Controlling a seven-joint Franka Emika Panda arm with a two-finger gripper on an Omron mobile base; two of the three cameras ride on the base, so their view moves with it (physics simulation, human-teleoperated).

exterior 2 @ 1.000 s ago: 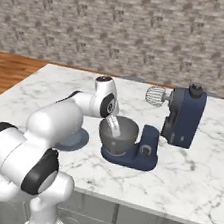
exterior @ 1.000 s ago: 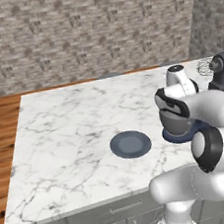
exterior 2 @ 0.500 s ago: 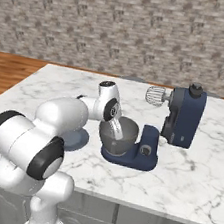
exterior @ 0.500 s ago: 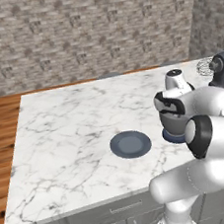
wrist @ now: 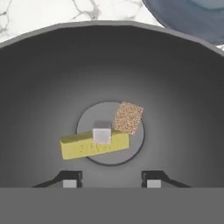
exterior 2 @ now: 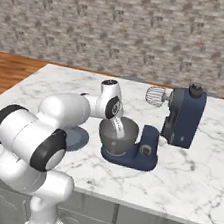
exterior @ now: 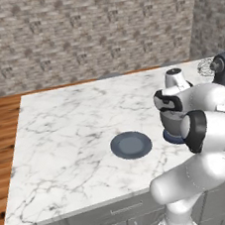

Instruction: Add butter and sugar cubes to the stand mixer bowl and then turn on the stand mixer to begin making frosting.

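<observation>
counts: one butter stick, two sugar cubes seen in hand view (one tan-brown speckled, one pale grey-white), one stand mixer bowl, one stand mixer, one plate.

butter: pale yellow, lying flat across the bowl's round bottom disc, slightly tilted in hand view.

sugar cubes: brown one on the bowl bottom, just beside the butter's upper right end; grey-white one sitting on top of the butter near its middle.

stand mixer bowl: grey metal, seated on the mixer's navy base; also visible from the right base view, partly hidden by the arm in the left base view.

gripper: jaws parted, both dark tips spread at the bottom of hand view with clear gap between; released, holding nothing, touching nothing. Hangs over the bowl mouth pointing down into it; in the right base view fingers dip at the bowl's rim.

stand mixer: head tilted back, wire whisk raised clear of the bowl, pointing toward the arm. Black knob on top of the head. Small silver knob on the base side, facing the right base camera.

plate: dark blue-grey, flat on the bench, just beside the mixer base, bare. Mostly hidden behind the arm in the right base view.

bench: white marble, grey cabinets below.

obstructions: arm's elbow blocks most of the mixer in the left base view; whisk sits above and behind the bowl, apart from the gripper.

surroundings: stone-brick wall behind, wood floor to the left.
</observation>
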